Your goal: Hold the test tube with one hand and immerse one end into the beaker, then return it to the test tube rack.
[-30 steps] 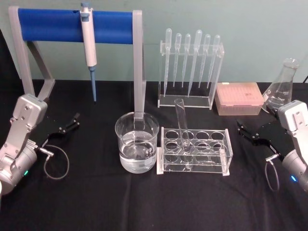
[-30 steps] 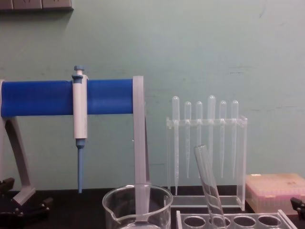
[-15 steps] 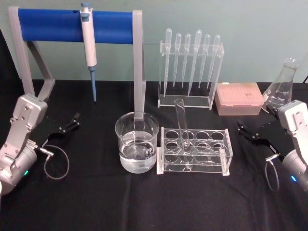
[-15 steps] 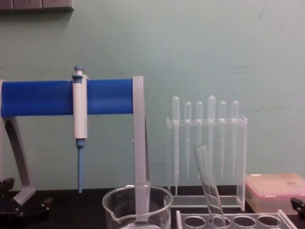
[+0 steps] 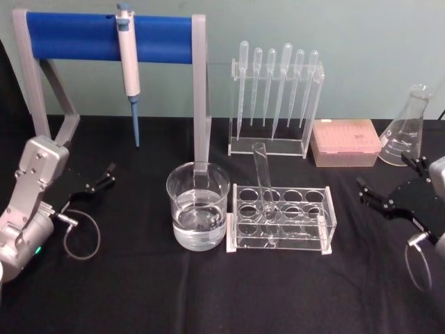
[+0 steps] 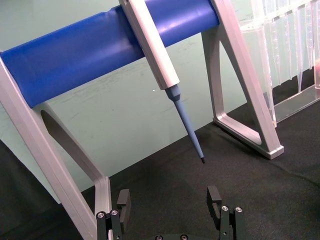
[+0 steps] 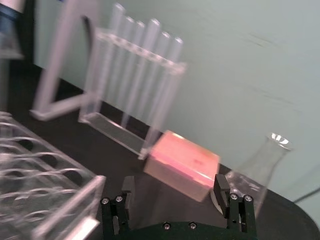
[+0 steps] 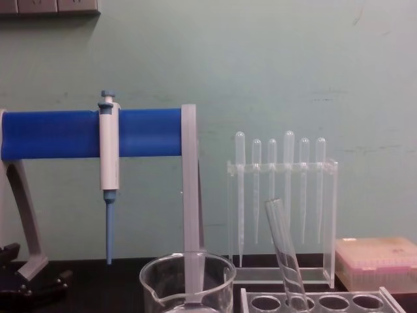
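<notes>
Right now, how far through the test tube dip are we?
Nothing is in hand: the left gripper and right gripper are both open and empty, off to either side. The test tube leans in the test tube rack, beside the beaker, which holds clear liquid. Whether the tube has already been dipped cannot be told. If it has not, grasp, dip and return are all left.

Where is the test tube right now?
In the head view the test tube stands tilted in a hole toward the left end of the clear rack at table centre, just right of the beaker.
</notes>
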Robot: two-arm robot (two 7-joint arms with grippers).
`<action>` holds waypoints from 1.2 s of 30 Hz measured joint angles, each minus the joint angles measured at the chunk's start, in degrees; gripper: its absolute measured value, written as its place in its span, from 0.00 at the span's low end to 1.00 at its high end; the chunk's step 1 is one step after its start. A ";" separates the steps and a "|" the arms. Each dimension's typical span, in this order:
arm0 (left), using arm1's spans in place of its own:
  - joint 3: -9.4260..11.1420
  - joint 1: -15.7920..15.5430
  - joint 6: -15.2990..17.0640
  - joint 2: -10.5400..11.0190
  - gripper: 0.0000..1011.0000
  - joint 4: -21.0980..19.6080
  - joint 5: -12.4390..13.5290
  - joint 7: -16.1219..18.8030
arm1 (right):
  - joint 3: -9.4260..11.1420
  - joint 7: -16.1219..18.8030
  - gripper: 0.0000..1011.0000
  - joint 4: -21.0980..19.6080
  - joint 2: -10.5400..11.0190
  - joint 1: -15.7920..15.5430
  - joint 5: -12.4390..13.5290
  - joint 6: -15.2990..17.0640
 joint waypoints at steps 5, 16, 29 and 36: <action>0.00 0.00 0.00 0.00 0.99 0.00 0.00 0.00 | 2.11 6.85 0.99 -6.84 3.94 -4.42 5.27 0.05; 0.01 0.00 0.00 0.00 0.99 0.00 0.00 0.00 | -2.55 20.67 0.99 -7.62 0.01 1.06 11.26 3.18; 0.00 0.00 0.00 0.00 0.99 0.00 0.00 0.00 | -7.63 24.77 0.99 -0.59 -9.40 11.64 9.28 10.65; 0.00 0.00 0.00 0.00 0.99 0.00 0.00 0.00 | -7.98 24.62 0.99 2.19 -11.86 13.78 7.27 12.39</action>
